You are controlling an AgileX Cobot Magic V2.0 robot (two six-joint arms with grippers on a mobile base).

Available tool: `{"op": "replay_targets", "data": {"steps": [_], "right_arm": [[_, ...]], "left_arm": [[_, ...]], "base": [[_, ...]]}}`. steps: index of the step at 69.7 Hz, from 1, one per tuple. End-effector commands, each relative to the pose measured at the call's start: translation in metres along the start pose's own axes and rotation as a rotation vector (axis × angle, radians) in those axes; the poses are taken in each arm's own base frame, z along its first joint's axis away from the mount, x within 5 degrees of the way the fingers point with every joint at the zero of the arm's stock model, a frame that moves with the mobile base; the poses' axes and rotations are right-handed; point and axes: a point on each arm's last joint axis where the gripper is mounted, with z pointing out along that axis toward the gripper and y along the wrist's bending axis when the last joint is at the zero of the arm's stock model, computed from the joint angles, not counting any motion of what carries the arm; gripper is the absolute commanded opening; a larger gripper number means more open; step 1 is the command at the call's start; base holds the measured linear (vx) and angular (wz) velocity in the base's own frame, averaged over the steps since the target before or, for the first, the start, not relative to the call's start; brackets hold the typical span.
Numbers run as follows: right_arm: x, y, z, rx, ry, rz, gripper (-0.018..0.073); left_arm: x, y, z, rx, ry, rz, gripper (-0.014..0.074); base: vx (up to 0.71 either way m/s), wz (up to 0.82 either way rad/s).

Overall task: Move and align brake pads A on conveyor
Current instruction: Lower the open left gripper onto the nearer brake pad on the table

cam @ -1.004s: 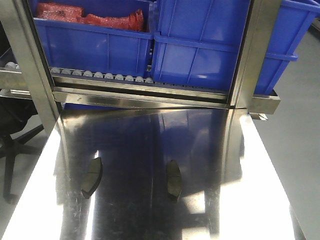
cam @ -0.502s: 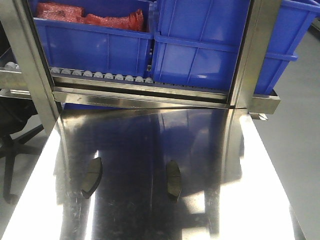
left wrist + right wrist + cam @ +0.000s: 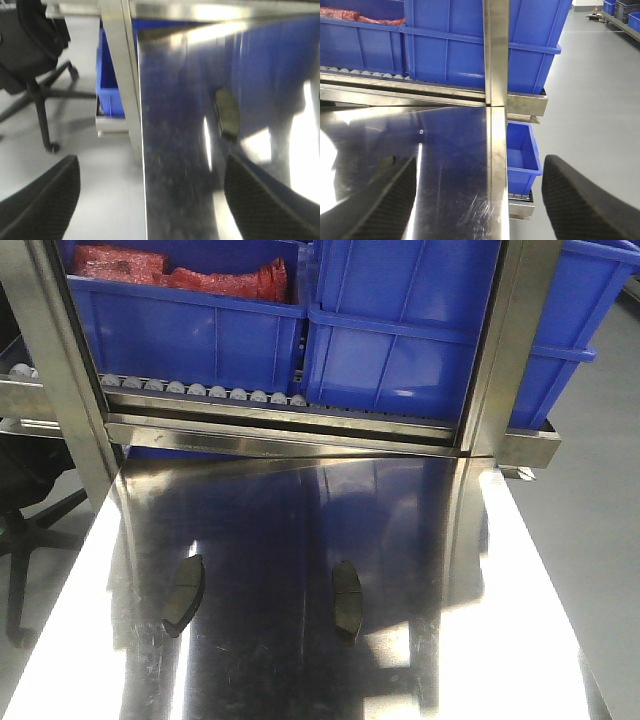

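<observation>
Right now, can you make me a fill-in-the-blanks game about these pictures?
1. ___ brake pads lie on the shiny steel table.
2. The bins on the roller rack are coloured ___.
3. The crinkly stuff in the left bin is ___.
4. The left gripper and right gripper are both ___, holding nothing.
Missing words: two; blue; red; open.
</observation>
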Motion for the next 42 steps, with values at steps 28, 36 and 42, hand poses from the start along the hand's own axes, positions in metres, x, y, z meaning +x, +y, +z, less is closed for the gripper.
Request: {"op": "replay_targets", "data": {"steps": [28,36,42], "right_arm": [[-0.013,0.000,0.003,0.006,-0.060,-0.008,0.0498],[-0.013,0.000,0.003,0.006,-0.060,-0.008,0.0498],[-0.013,0.000,0.003,0.006,-0.060,-0.008,0.0498]], "left_arm": [[-0.061,-0.009,0.087,0.107,0.003,-0.114,0.0545],[-0.078,-0.010,0.120,0.119,0.103,-0.136,0.0545],[-0.088,-0.015,0.148,0.152,0.196,-0.169,0.0545]], "base": [[0.00,0.00],[0.00,0.00],[0.00,0.00]]}}
